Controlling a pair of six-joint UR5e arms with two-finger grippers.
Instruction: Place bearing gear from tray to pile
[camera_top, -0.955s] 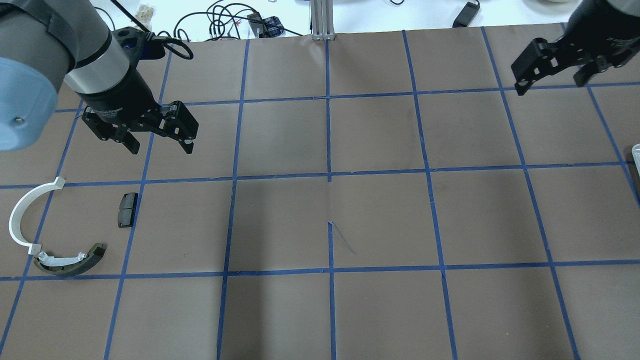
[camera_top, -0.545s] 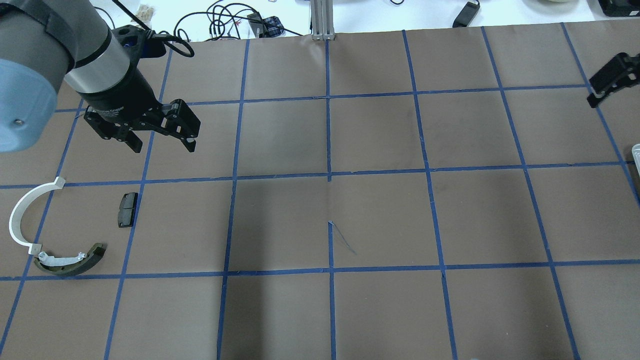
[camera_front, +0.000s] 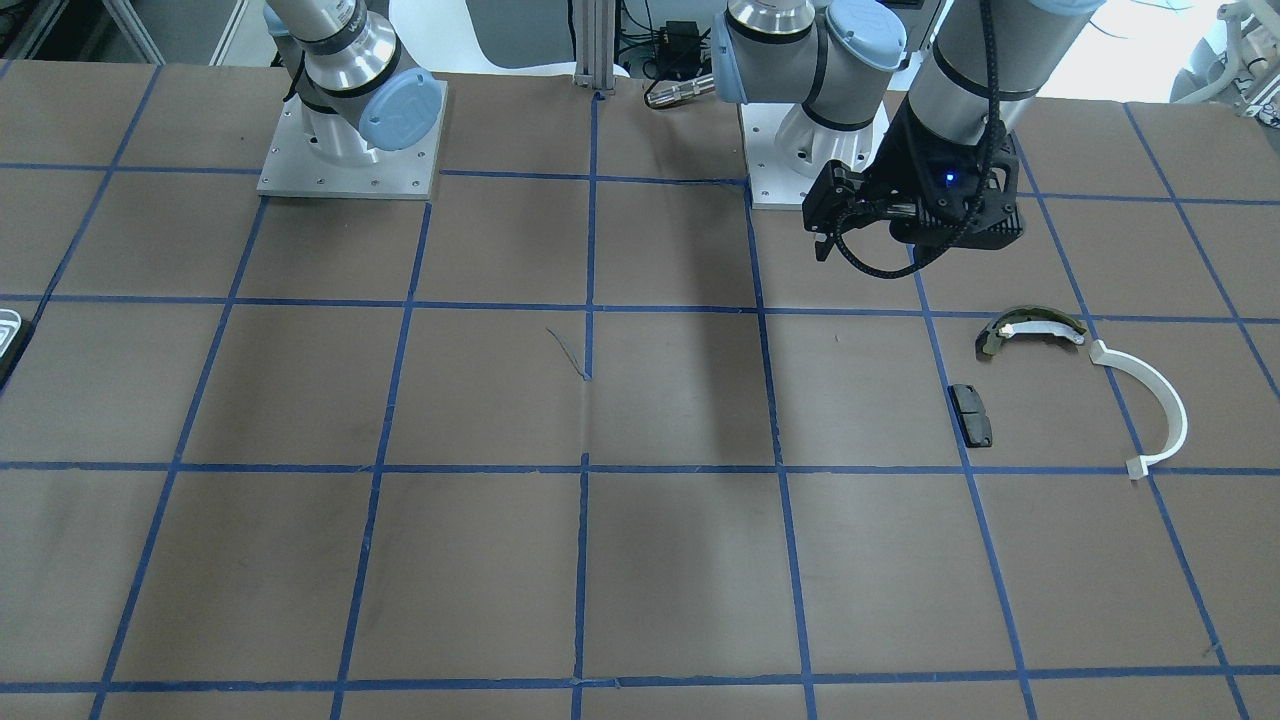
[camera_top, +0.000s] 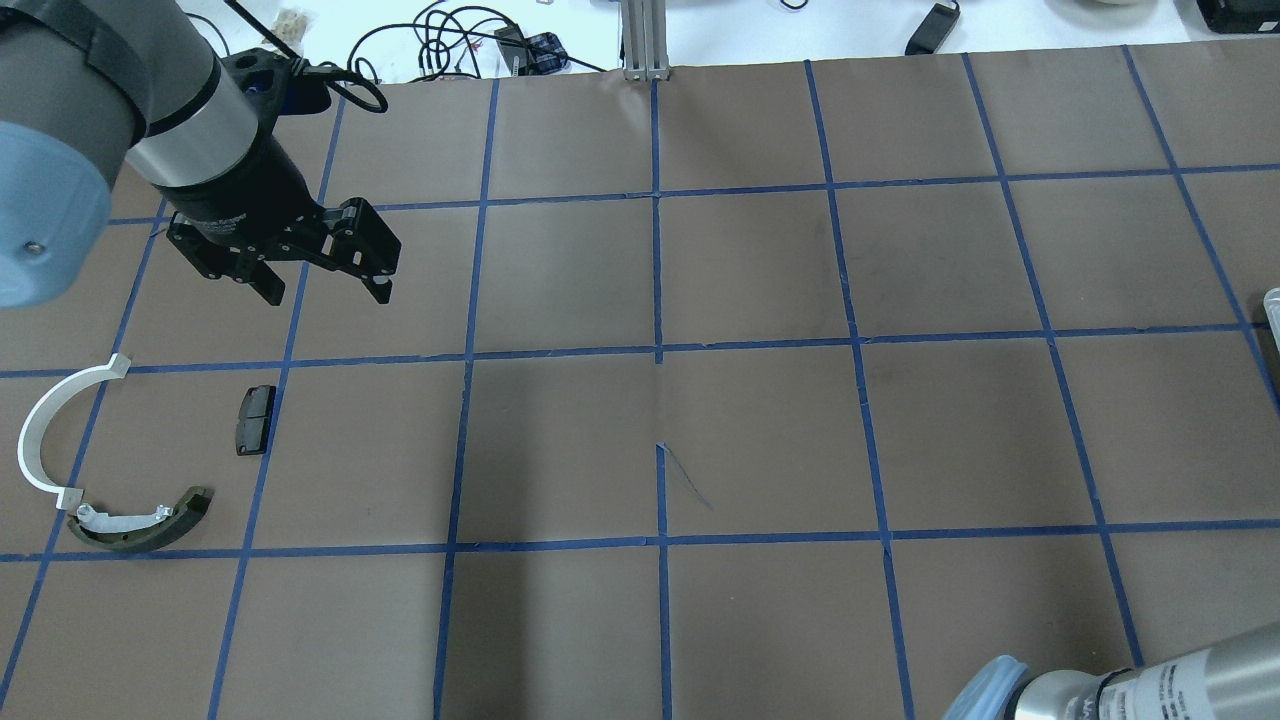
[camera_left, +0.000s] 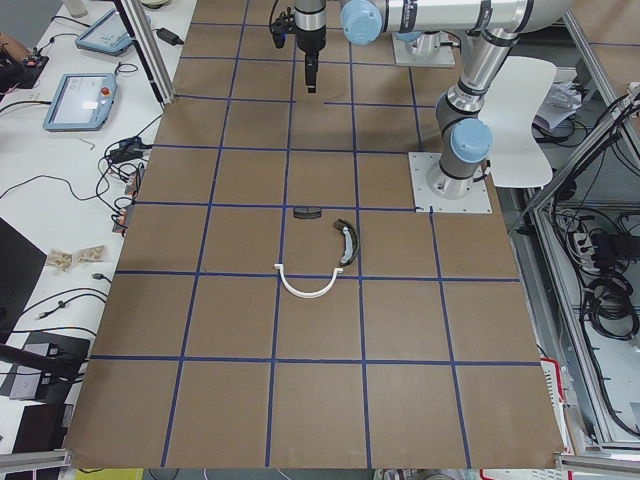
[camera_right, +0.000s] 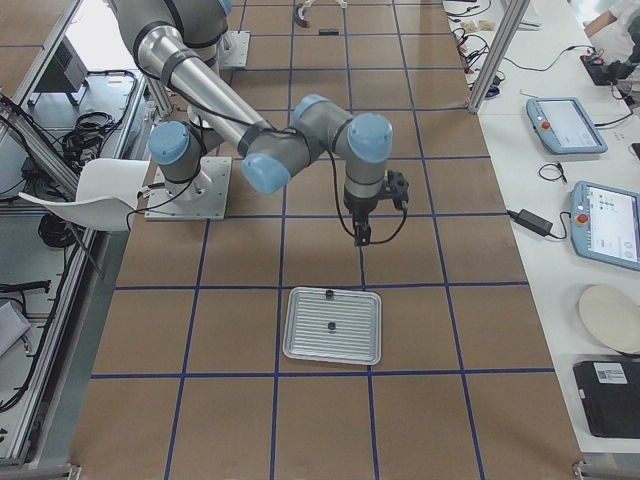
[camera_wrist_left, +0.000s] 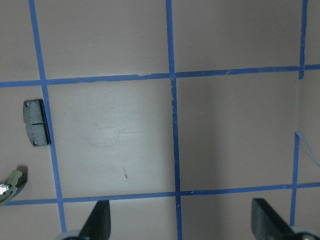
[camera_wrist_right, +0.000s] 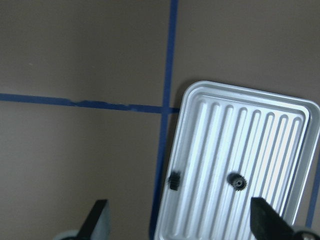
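1. My right jaws hang wide and empty over bare table (camera_top: 760, 440). In the right-side view they sit at 12 o'clock from the tray (camera_right: 300, 345), short of it.
2. Two small dark parts lie on the tray. The flat gear (camera_wrist_right: 236, 181), which looks hole-up, is at 5 o'clock in my wrist view. The edge gear (camera_wrist_right: 174, 180) is at 6 o'clock, near the rim.
3. The flat gear looks easier to take. I should centre over it, drop straight down and close gently across its teeth.
4. My left jaws are also wide and empty. They hover at 1 o'clock from the pile: white arc (camera_top: 50, 430), brake shoe (camera_top: 140, 520) and black pad (camera_top: 255, 420).
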